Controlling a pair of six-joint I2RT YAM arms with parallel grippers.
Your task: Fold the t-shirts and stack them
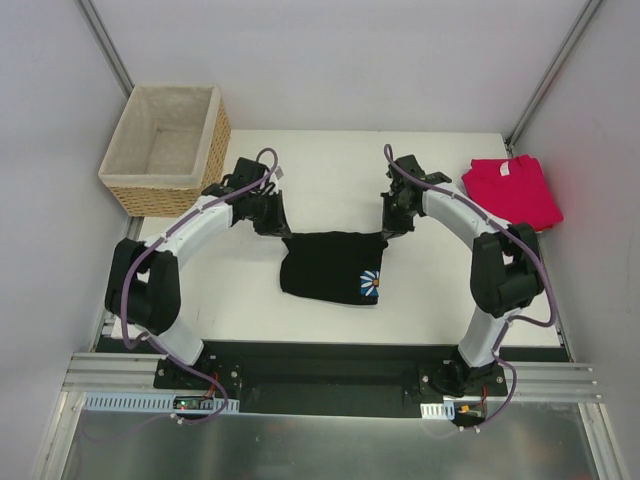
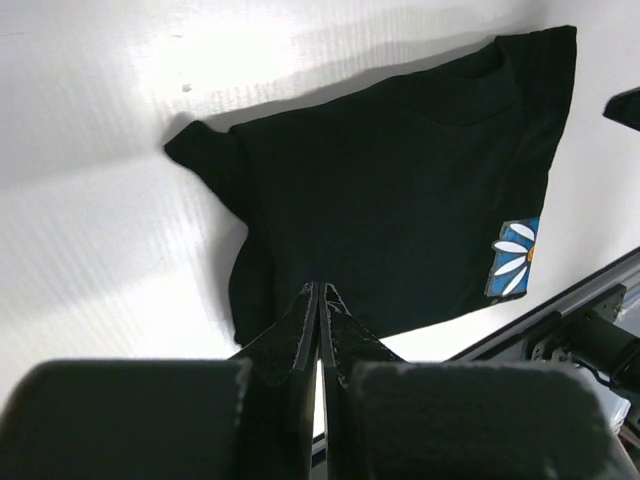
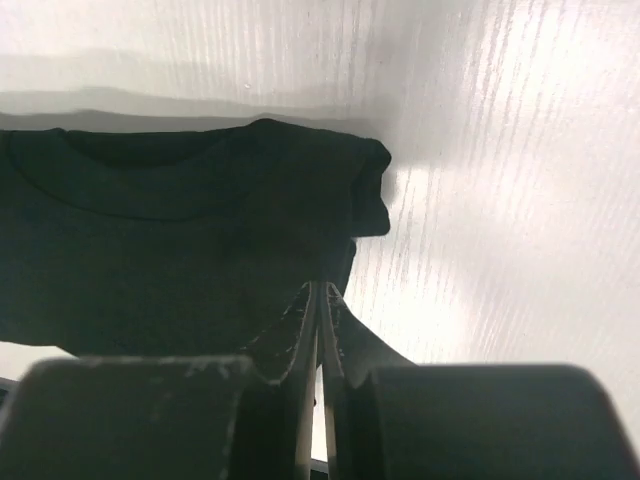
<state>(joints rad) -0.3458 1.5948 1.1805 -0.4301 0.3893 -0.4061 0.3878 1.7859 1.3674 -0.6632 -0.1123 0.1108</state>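
Note:
The black t-shirt [image 1: 325, 265] lies folded on the white table, its blue daisy print [image 1: 372, 284] at the near right corner. My left gripper [image 1: 272, 222] is shut just off its far left corner. My right gripper [image 1: 392, 224] is shut just off its far right corner. In the left wrist view the shut gripper [image 2: 319, 287] hovers over the black shirt [image 2: 400, 200], with no cloth seen between the fingers. In the right wrist view the shut gripper [image 3: 318, 287] is above the shirt's [image 3: 180, 250] edge. The pinkish-red t-shirt [image 1: 512, 188] lies folded at the far right.
A wicker basket [image 1: 165, 148] with pale lining stands at the far left corner. White walls close in the table on three sides. The table's near edge meets a black rail [image 1: 330, 375] that holds the arm bases.

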